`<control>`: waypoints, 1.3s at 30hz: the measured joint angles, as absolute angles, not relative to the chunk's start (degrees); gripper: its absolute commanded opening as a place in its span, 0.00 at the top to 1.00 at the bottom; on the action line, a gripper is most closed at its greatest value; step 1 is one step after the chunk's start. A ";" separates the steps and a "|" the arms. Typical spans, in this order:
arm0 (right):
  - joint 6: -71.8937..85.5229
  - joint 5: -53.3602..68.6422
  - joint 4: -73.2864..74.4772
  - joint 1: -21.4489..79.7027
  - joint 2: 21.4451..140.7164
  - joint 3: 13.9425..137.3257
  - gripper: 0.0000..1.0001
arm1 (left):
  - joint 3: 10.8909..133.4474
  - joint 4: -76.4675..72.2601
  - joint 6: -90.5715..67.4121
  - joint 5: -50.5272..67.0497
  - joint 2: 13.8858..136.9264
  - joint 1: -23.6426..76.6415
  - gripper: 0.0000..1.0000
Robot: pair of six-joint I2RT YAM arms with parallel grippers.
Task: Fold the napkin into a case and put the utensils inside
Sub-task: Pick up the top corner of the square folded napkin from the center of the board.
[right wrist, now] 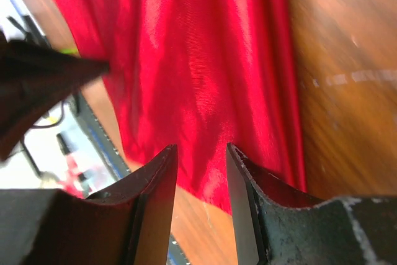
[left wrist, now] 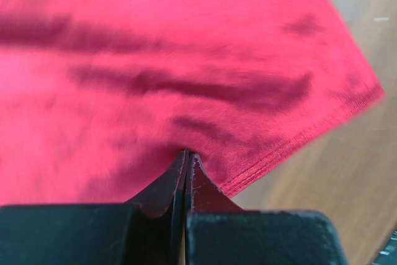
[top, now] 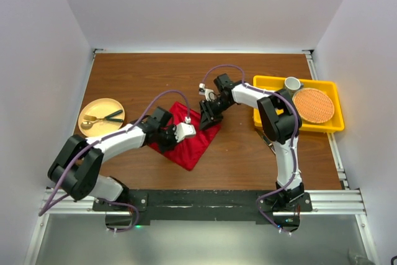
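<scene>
The deep-red napkin (top: 193, 144) lies as a diamond on the wooden table between the two arms. My left gripper (top: 166, 143) sits at its left edge. In the left wrist view the jaws (left wrist: 188, 154) are pressed together and the napkin (left wrist: 155, 60) puckers at their tips beside the hem. My right gripper (top: 207, 121) is over the napkin's far right corner. In the right wrist view it (right wrist: 201, 150) stands open with a corner of the napkin (right wrist: 198, 60) in the gap. The utensils (top: 93, 121) lie on a round tan plate (top: 87, 108) at far left.
A yellow tray (top: 267, 82) at the right holds a round orange woven mat (top: 313, 105) and a small cup (top: 293, 83). White walls close the table in at the back and on both sides.
</scene>
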State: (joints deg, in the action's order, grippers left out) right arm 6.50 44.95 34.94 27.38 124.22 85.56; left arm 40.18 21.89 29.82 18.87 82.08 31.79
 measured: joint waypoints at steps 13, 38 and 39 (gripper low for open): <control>-0.16 43.77 39.72 29.21 123.50 86.02 0.59 | 40.38 25.02 33.43 24.49 66.19 36.01 0.64; 1.28 42.65 39.33 29.19 120.95 82.11 0.58 | 31.11 18.57 43.94 16.99 69.58 59.42 0.67; 1.34 42.70 39.24 29.19 120.95 82.06 0.58 | 31.07 18.15 44.18 16.73 69.84 59.42 0.69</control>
State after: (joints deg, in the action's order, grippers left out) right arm 1.34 42.70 39.24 29.19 120.95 82.06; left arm 31.07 18.15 44.18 16.73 69.84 59.42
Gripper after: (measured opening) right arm 0.419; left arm 0.339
